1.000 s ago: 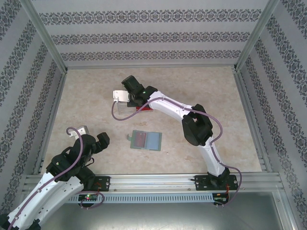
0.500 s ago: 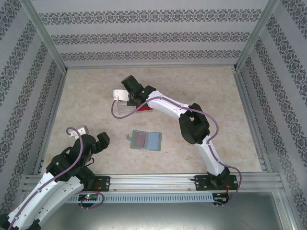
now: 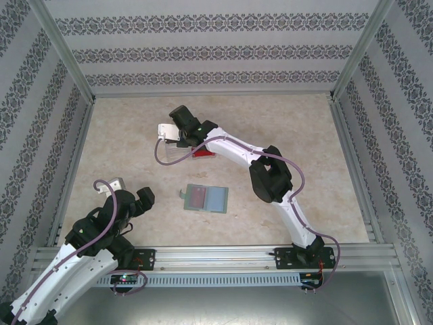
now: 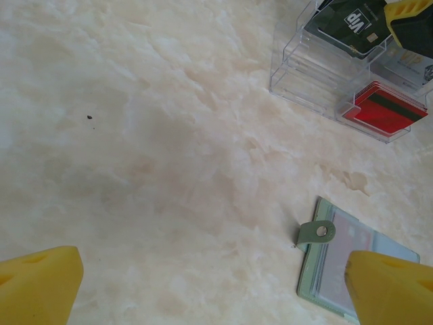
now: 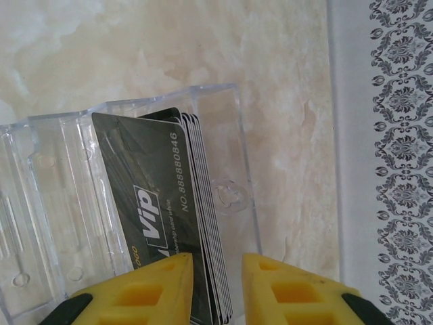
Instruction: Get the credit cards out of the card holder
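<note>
The card holder (image 3: 206,198) lies open on the table's middle, with a reddish credit card (image 3: 197,196) in its left half. In the left wrist view its tab (image 4: 316,233) points left. My right gripper (image 3: 177,134) hangs over the clear plastic box (image 3: 177,150). Its yellow fingers (image 5: 152,288) straddle the top edge of a stack of black VIP credit cards (image 5: 145,203) standing in the box. The jaws are parted, with a gap between the stack and the right finger. My left gripper (image 4: 216,291) is wide open over bare table, left of the card holder.
Red cards (image 4: 384,108) lie in the box's end compartment nearest the card holder (image 4: 335,267). The patterned wall (image 5: 399,135) rises just beyond the box. Bare marble table spreads to the right and in front of the card holder.
My right gripper's jaws have parted from shut around the black card in the box, and the gripper has shifted slightly to the far left. The left arm has not moved.
</note>
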`<action>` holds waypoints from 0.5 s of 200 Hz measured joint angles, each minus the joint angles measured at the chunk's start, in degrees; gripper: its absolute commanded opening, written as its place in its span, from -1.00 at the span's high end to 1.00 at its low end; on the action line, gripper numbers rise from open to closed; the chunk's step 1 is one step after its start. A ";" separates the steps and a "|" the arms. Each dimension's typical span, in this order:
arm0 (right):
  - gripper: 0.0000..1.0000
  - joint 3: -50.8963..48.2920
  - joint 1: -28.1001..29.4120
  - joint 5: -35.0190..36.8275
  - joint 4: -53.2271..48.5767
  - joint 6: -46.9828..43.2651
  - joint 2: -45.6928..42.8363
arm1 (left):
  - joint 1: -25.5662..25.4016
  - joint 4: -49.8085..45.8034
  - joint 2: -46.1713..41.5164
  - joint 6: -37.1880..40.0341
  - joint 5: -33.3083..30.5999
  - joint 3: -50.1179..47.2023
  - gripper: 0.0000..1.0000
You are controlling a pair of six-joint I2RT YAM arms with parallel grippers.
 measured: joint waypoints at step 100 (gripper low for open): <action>0.24 2.10 -1.66 -10.32 -3.23 2.84 0.00 | 0.00 0.02 0.00 0.07 0.63 -0.02 -0.99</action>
